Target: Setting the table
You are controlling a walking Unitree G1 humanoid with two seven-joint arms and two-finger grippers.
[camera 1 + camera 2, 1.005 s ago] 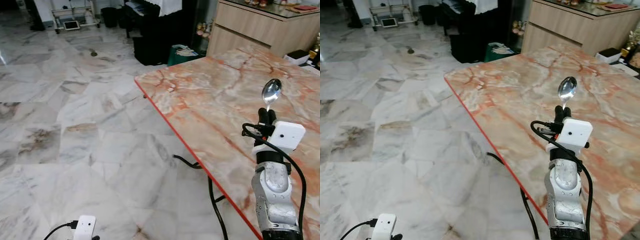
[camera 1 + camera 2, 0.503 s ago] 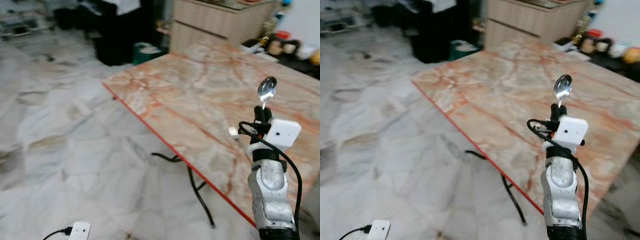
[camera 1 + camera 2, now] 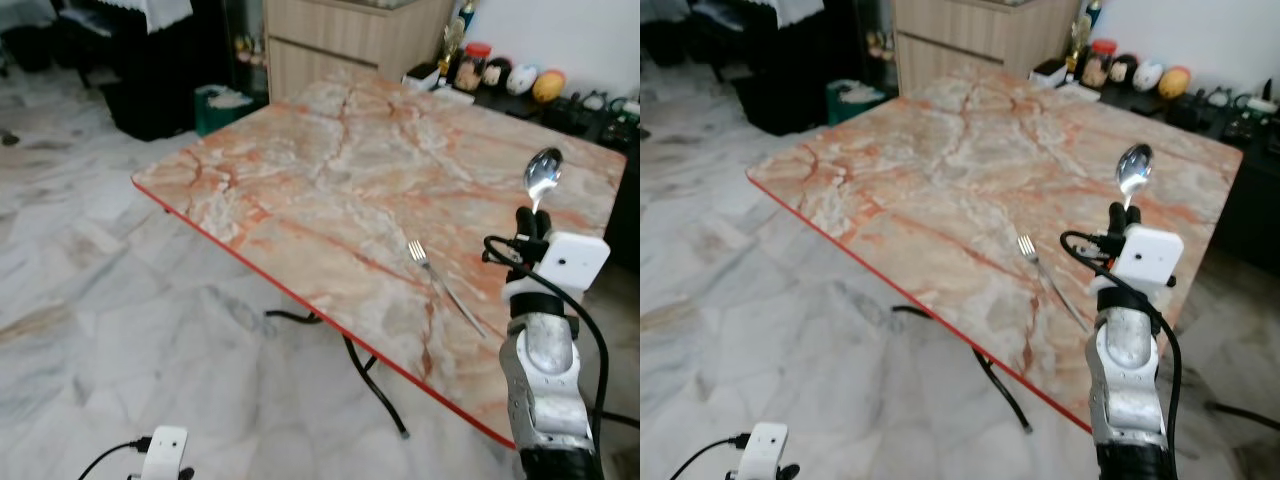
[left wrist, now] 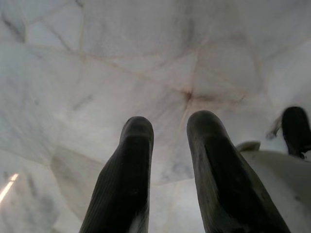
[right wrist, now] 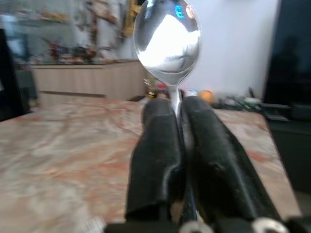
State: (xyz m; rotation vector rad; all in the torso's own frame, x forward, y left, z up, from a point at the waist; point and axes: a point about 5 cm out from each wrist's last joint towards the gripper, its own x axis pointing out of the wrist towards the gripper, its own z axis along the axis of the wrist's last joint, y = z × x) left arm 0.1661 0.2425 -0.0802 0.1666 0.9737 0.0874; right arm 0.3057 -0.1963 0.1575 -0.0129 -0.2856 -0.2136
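My right gripper (image 3: 533, 222) is raised over the near right part of the pink marble table (image 3: 330, 170), shut on the handle of a silver spoon (image 3: 543, 177) that stands upright, bowl up. The right wrist view shows the spoon (image 5: 167, 43) clamped between the two black fingers (image 5: 155, 150). A silver fork (image 3: 443, 284) lies flat on the table just left of that gripper. My left arm hangs low over the floor; in the left wrist view its gripper (image 4: 169, 127) points at the tiles with a small gap between the fingers and nothing in it.
A wooden cabinet (image 3: 340, 40) stands beyond the table's far side. Small jars and ornaments (image 3: 505, 75) line a dark shelf at the back right. A dark unit (image 3: 130, 60) and a green box (image 3: 222, 105) stand at the back left. Marble floor (image 3: 90, 300) spreads to the left.
The view has swung to the right, so more of the table and its fork now show. The right gripper still holds the spoon upright in the same pose.
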